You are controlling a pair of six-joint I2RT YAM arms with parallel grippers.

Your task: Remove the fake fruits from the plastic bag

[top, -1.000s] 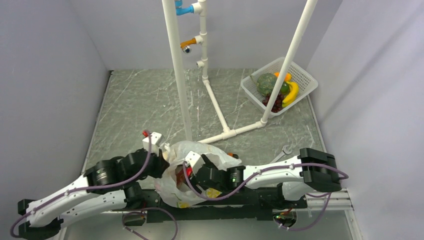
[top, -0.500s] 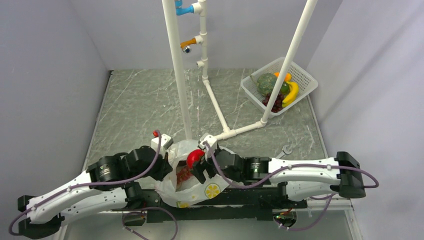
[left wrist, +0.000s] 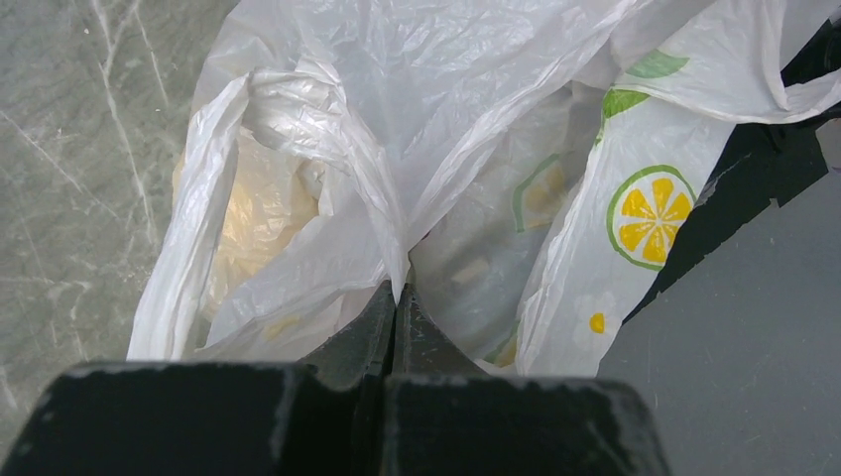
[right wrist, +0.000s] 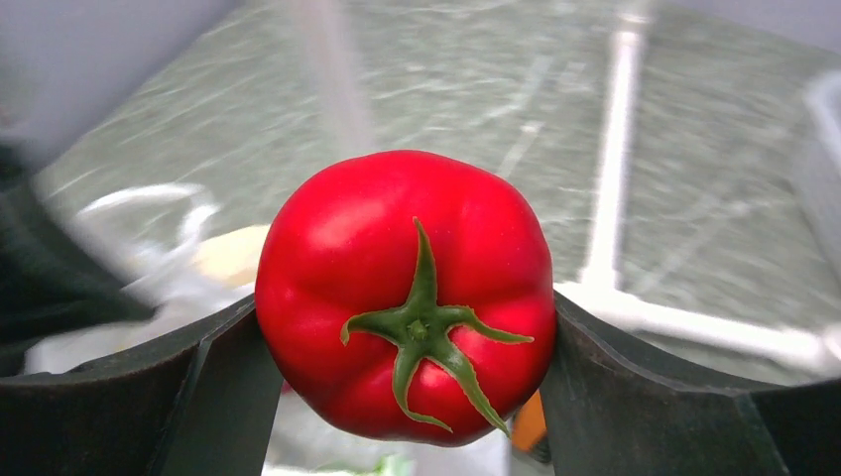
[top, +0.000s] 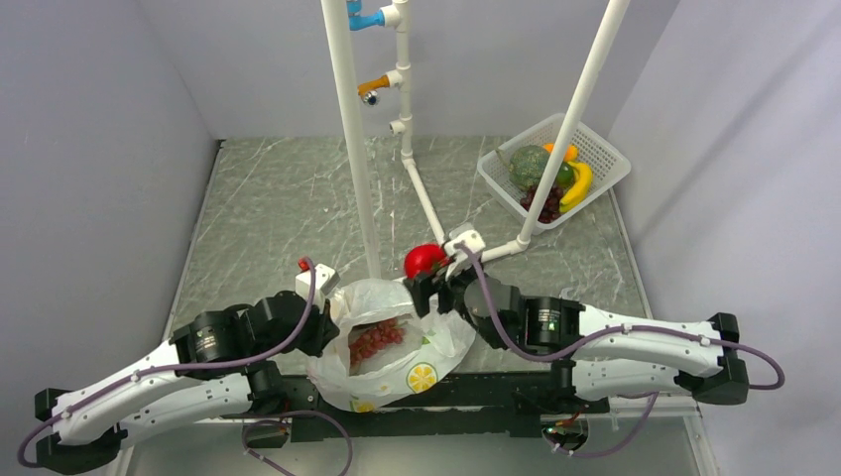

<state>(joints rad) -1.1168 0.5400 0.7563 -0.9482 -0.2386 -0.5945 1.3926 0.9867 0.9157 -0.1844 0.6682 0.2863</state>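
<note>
One red fruit is now lifted out in the right gripper; the bag is pinched by the left gripper; grapes are left inside.

Even bright light; right wrist background blurred.

Pale lilac walls enclose a grey-green marbled table; a white pipe frame stands mid-table.

Glossy red fruit with green stalk was clamped in the right hand just beyond the open lemon-print plastic bag; a light red grape bunch lay inside.
</note>
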